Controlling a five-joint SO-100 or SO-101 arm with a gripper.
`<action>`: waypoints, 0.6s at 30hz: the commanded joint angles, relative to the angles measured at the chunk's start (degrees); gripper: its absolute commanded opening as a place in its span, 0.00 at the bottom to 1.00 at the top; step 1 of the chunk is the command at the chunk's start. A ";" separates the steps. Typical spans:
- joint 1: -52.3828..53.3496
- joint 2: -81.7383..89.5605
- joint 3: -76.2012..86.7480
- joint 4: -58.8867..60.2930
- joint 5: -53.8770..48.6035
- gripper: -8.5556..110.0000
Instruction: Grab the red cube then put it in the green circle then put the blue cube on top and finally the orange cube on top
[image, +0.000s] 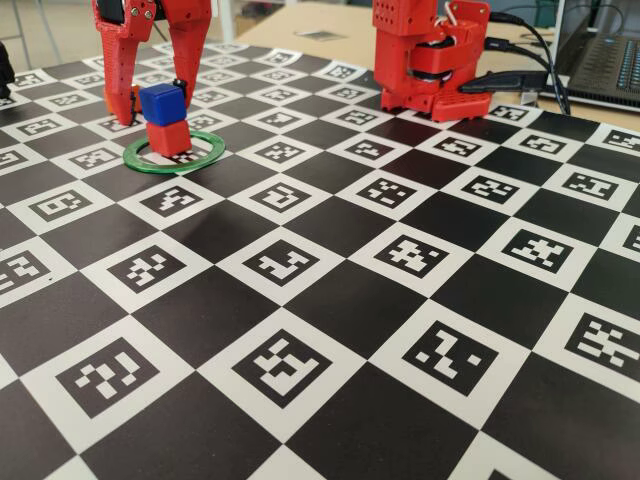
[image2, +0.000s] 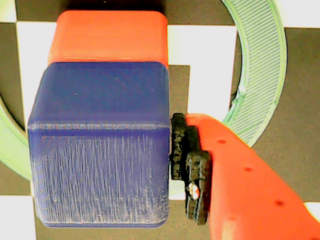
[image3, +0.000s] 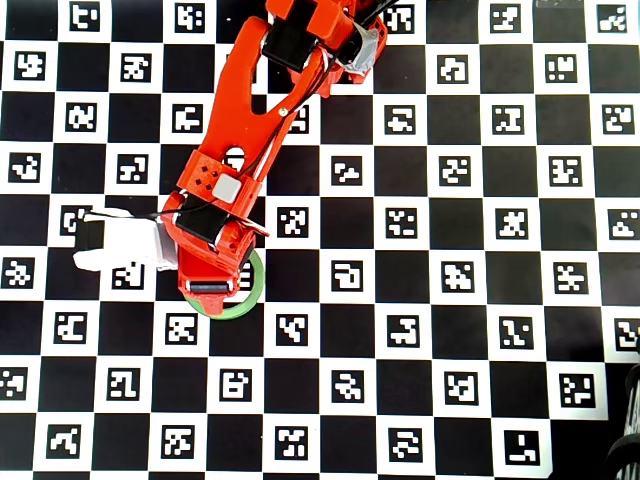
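In the fixed view, far left, the gripper (image: 150, 108) hangs straight down over the checkerboard table (image: 330, 300) with its two red fingers spread, one on each side of the stack, and neither looks like it's squeezing anything. Between them the blue cube (image: 161, 103) sits on top of the red cube (image: 169, 137), a bit offset, and the red one stands inside the green circle (image: 175, 157), which lies flat on the board. Further right at the back is the arm's red base (image: 425, 60), with a laptop (image: 605, 55) at the far right edge. The wrist view shows the blue cube (image2: 100, 145) filling the left half with the red cube (image2: 110, 37) peeking out from under it at the top, then one black-padded finger (image2: 187, 165) just beside the blue cube's right face; I can't tell if it's actually touching. From overhead the arm covers both cubes and only an arc of the green circle (image3: 240, 305) shows. Can spot the orange cube only partly, behind the left finger in the fixed view.
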 joint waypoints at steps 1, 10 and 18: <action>0.00 1.49 -2.11 1.85 -0.09 0.37; 0.18 9.58 -8.17 11.51 0.79 0.41; -0.44 16.52 -14.06 21.01 0.88 0.41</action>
